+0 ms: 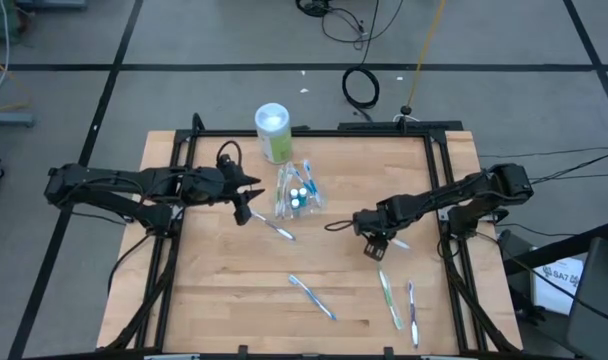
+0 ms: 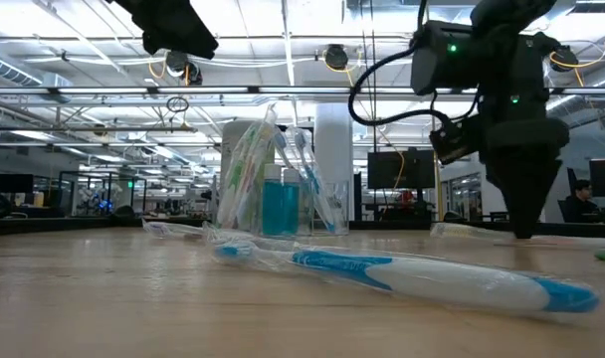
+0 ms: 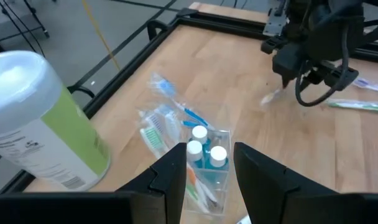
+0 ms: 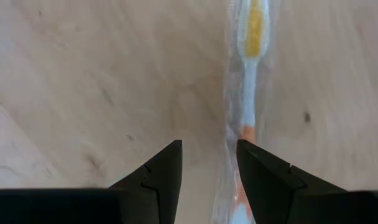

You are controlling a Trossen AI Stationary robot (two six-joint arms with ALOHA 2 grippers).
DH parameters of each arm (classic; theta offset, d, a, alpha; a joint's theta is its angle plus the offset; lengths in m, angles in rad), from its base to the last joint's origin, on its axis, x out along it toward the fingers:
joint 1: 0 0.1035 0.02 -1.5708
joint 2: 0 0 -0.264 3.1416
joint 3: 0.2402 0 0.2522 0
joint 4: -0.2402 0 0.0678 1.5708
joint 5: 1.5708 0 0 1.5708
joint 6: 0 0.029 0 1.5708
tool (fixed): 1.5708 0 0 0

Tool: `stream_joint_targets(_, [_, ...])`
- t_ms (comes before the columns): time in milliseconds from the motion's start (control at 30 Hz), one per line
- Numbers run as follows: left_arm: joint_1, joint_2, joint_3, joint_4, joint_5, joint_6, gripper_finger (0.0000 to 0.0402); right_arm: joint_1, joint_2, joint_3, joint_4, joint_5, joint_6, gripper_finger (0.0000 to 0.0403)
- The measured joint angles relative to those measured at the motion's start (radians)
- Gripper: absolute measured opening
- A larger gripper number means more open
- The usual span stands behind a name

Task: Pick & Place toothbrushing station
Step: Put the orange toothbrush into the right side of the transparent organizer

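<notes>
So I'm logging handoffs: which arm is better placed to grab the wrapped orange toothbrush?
Right. The right tool hangs open directly over the orange toothbrush, whereas the left tool is by the clear container.

Tubes (image 1: 300, 194) in container (image 1: 306, 203), canister (image 1: 273, 131) behind.

Bright, even overhead light; the low view's near toothbrush (image 2: 422, 278) is blurred.

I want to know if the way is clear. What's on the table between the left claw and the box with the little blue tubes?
Nothing: in the left wrist view, the clear container shows right between the open left gripper's fingertips, just ahead.
</notes>
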Motion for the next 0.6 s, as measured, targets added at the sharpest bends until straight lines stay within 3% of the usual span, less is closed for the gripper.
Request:
stream_joint_targets(333, [-0.009, 0.000, 0.000, -0.001, -0.001, 0.000, 0.0141, -0.003, -0.003, -0.001, 0.094, 0.021, -0.209, 0.0144])
stream_joint_targets(600, [-0.009, 0.000, 0.000, -0.001, -0.001, 0.000, 0.0141, -0.011, -0.003, -0.001, 0.152, 0.070, -0.239, 0.0144])
